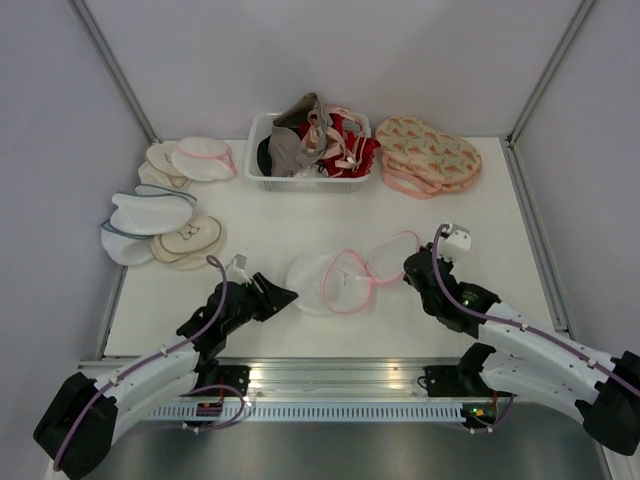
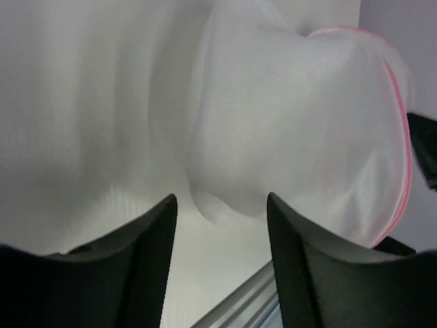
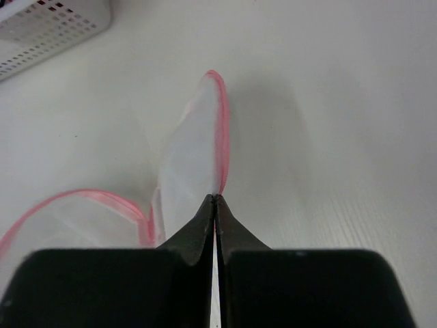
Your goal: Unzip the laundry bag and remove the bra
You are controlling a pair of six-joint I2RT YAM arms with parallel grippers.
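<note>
Here, right end effector [image 3: 216, 198] pinches the pink trim [image 3: 221, 116], likely the firmest hold on the limp laundry bag [image 1: 340, 282]; left end effector [image 2: 220, 199] gapes wide beside it.

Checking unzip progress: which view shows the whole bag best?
Top external: the whole bag is in frame, pink trim traceable. Left wrist shows only a blurred mesh end; right wrist only a trim flap pinched in the right pincer.
</note>
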